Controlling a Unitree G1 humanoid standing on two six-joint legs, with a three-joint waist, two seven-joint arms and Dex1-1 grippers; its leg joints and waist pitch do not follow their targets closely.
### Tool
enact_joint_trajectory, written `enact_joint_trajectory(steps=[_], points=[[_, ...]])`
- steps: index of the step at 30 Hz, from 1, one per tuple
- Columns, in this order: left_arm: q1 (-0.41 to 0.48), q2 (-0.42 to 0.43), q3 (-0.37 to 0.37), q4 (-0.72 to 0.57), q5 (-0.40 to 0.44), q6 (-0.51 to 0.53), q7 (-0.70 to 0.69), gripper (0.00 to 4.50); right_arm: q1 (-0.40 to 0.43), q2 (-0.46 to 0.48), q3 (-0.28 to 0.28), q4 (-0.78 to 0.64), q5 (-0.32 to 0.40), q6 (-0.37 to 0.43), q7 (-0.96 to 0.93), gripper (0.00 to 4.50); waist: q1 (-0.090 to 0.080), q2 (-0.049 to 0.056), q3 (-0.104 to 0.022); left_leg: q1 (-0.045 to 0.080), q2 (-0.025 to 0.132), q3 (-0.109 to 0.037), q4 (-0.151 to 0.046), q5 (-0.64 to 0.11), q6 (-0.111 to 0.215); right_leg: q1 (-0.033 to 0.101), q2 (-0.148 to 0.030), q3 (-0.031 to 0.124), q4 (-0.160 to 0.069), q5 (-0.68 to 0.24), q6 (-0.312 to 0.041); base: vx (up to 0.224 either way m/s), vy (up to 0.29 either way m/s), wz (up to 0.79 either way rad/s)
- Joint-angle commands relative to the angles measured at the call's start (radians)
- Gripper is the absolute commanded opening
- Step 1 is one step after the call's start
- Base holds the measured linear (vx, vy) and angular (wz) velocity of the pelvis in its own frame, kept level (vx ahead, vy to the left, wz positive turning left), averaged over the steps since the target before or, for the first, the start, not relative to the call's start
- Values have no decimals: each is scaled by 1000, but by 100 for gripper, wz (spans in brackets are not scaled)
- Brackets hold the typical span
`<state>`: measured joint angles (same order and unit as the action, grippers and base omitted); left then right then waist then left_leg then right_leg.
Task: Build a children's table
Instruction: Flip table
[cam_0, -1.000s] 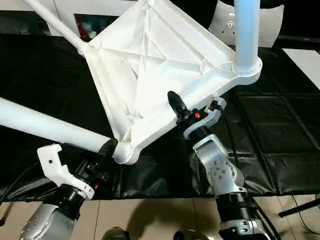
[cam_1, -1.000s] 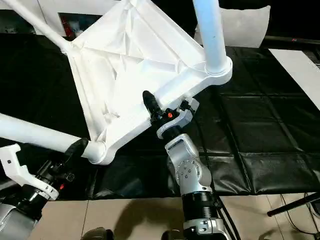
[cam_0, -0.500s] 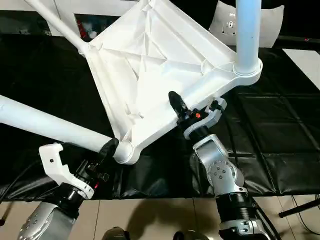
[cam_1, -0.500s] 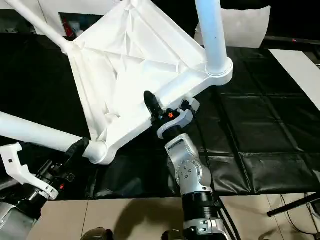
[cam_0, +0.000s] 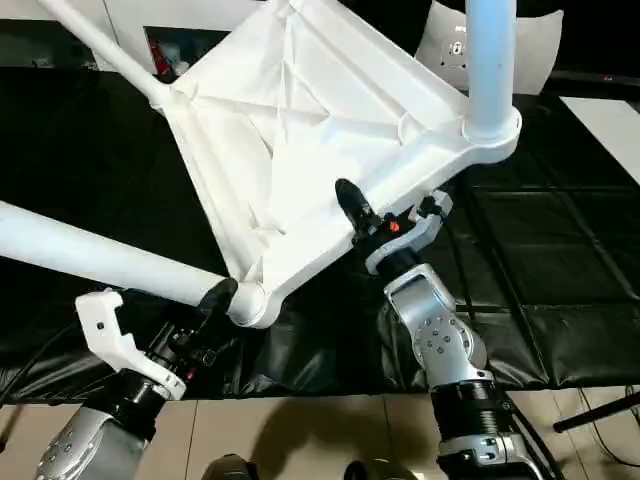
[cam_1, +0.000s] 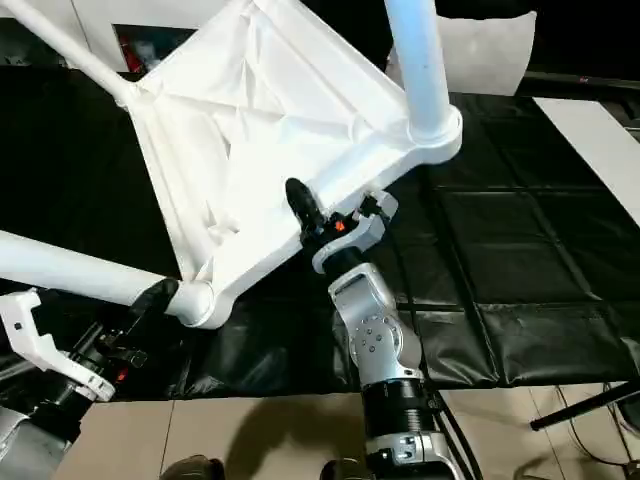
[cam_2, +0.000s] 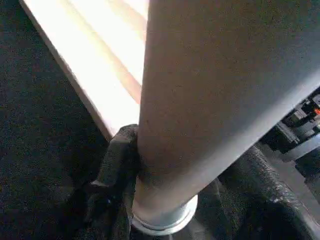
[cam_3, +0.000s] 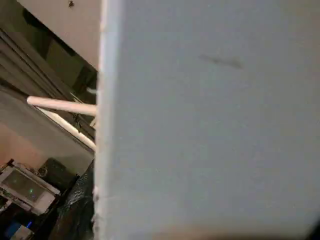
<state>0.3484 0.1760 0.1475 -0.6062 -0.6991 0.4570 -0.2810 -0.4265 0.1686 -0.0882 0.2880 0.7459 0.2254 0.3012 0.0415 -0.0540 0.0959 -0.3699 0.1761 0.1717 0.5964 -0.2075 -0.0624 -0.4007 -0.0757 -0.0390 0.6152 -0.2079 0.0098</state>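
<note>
Moved: tabletop (cam_0: 300, 130) slightly up-left.
Right gripper (cam_0: 352, 212): clamped on tabletop rim.
Left gripper (cam_0: 213, 298): clasping leg (cam_0: 90, 255).
Surroundings: black mat (cam_0: 560, 250).

White children's table (cam_0: 300, 150) tilted, ribbed underside facing the camera; three legs (cam_0: 100, 255) seen seated in round corner sockets (cam_0: 250, 300).

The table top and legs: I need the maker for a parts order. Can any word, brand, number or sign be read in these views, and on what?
None can be read.
Table top: ribs, no lettering.
Legs: plain white.
White object behind the table: a dark mark, too small to read.
Device with a lit green spot: too blurred to read.
</note>
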Motion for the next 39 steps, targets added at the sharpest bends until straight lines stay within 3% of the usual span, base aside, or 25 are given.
enact_joint_trajectory(steps=[1,6,16,17,20,21,22,24,25,27,31,35,37,39], points=[[13,0,-53,-10,-31,-3,-93,267,-46,30,-56,-72,11,-66,20,210,-7,7,-60,10,42,-4,-72,-60,20,41,-40,43,-52,-11,-137,0,0,0],[36,37,-36,41,0,-71,-172,267,-33,29,-63,-96,29,-63,18,206,-11,12,-61,9,40,-4,-69,-22,35,42,-37,42,-45,60,-155,0,0,0],[81,114,-9,119,64,-179,-314,267,-24,7,-86,-120,62,-50,13,204,-17,16,-59,14,44,-3,-72,-52,29,43,-38,43,-45,64,-186,0,0,0],[68,129,-11,119,85,-195,-318,267,-20,-5,-89,-124,62,-47,15,204,-16,13,-59,13,44,-3,-72,-54,30,43,-39,44,-45,60,-186,0,0,0],[27,143,-15,105,81,-199,-316,267,-12,-24,-90,-139,62,-38,15,204,-15,18,-58,15,45,-2,-72,-57,21,41,-38,43,-44,56,-186,0,0,0],[18,142,-15,100,75,-196,-312,267,-10,-26,-89,-143,62,-37,14,204,-12,32,-59,16,44,-5,-73,-54,14,42,-39,43,-41,64,-188,0,0,0],[-18,139,-15,82,54,-183,-300,267,-3,-30,-88,-159,61,-35,13,204,-8,34,-62,20,44,-3,-70,-46,10,40,-37,42,-40,90,-193,0,0,0],[-52,139,-19,64,36,-165,-288,267,3,-29,-90,-172,65,-35,10,203,-5,31,-62,19,43,-2,-69,-31,10,41,-35,42,-38,115,-197,0,0,0],[-67,145,-25,60,32,-161,-291,267,7,-26,-95,-177,70,-38,6,203,0,37,-62,19,42,-3,-69,-27,6,41,-36,41,-35,125,-202,0,0,0],[-80,154,-35,61,37,-164,-303,267,14,-23,-101,-183,74,-42,1,203,4,33,-62,16,41,-2,-69,-30,4,44,-36,41,-36,124,-206,0,0,0],[-85,175,-45,74,54,-172,-325,267,36,-25,-109,-190,77,-46,-7,203,7,37,-63,11,38,-4,-66,-2,17,50,-38,41,-32,151,-210,0,0,0],[-86,210,-52,99,86,-172,-359,267,60,-30,-117,-202,74,-46,-14,203,6,38,-58,12,39,-2,-68,-38,18,48,-38,42,-39,92,-211,0,0,0],[-87,247,-39,120,96,-154,-385,267,80,-39,-128,-225,73,-40,-15,203,7,49,-56,13,39,-3,-69,-62,10,45,-40,43,-41,47,-209,0,0,0],[-77,272,-30,130,97,-142,-398,267,86,-43,-138,-239,73,-36,-18,202,9,47,-56,14,39,-3,-70,-70,2,44,-38,43,-42,33,-203,0,0,0]])
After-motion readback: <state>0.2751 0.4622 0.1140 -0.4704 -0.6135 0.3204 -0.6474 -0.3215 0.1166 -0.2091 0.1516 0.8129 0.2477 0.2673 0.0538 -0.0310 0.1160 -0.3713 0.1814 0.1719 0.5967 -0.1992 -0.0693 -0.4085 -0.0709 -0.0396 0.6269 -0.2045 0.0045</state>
